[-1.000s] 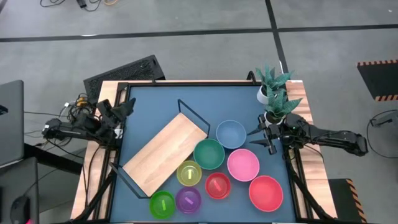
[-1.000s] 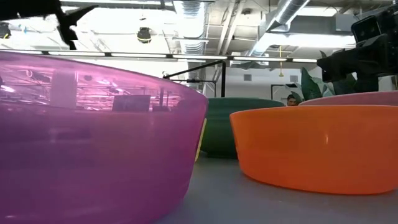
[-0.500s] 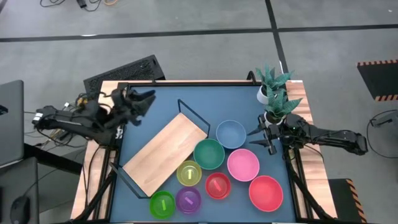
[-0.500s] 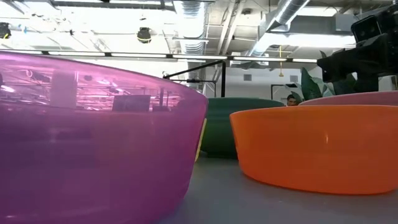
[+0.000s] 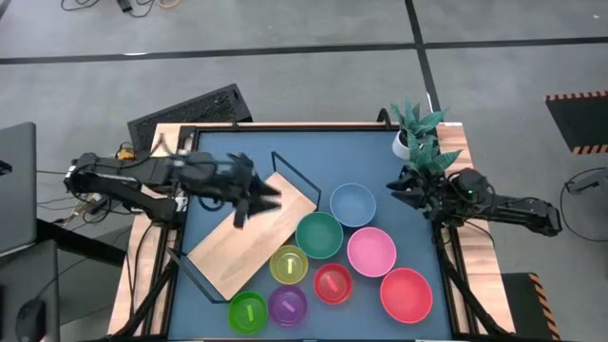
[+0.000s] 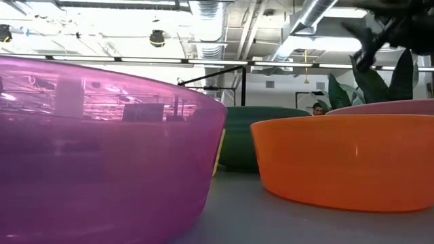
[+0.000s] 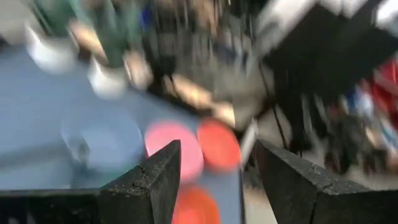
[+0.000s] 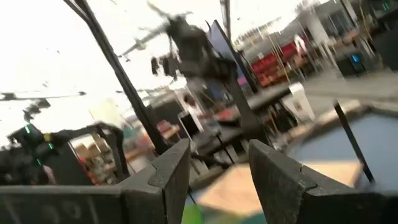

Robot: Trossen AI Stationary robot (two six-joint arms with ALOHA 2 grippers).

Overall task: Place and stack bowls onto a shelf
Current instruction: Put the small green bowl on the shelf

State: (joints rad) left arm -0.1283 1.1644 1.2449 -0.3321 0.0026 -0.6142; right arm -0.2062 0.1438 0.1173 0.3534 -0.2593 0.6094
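Note:
The light wooden shelf board (image 5: 249,236) with its black wire frame lies slantwise on the blue table. To its right stand the blue (image 5: 352,204), dark green (image 5: 319,235), pink (image 5: 371,251) and large red (image 5: 407,294) bowls. Along the near edge stand the yellow (image 5: 289,264), small red (image 5: 332,283), purple (image 5: 288,305) and lime green (image 5: 248,312) bowls. My left gripper (image 5: 258,201) is open and empty above the board's far end; its wrist view (image 7: 217,168) looks toward the bowls. My right gripper (image 5: 397,186) is open and empty, raised beside the plants, right of the blue bowl.
Two white plant pots (image 5: 418,142) stand at the table's far right corner, close to my right gripper. In the low view the purple bowl (image 6: 102,149) and the small red bowl (image 6: 339,159) fill the foreground. A black mat (image 5: 190,109) lies beyond the far left edge.
My left gripper has swung from the table's left edge toward the right, out over the shelf board's far end. My right gripper has risen and tipped, shifting a little toward the far edge. The bowls and the shelf have stayed where they were.

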